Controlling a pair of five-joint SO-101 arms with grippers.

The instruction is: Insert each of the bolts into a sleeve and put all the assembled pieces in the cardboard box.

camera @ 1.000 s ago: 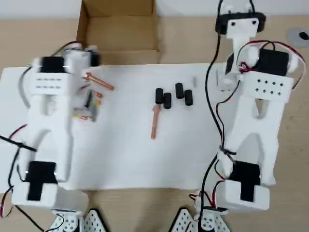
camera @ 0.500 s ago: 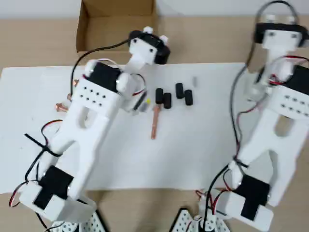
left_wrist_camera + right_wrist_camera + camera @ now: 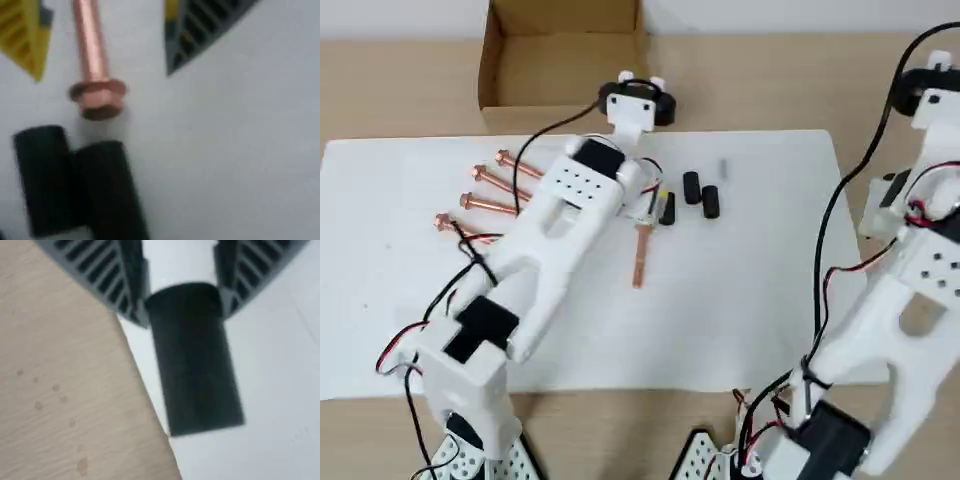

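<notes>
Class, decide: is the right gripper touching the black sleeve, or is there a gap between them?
Touching. The right wrist view shows the black sleeve clamped in the right gripper, both jaws pressed against one end with no gap.

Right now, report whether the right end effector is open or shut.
Shut: the right end effector is clamped on a black sleeve.
</notes>
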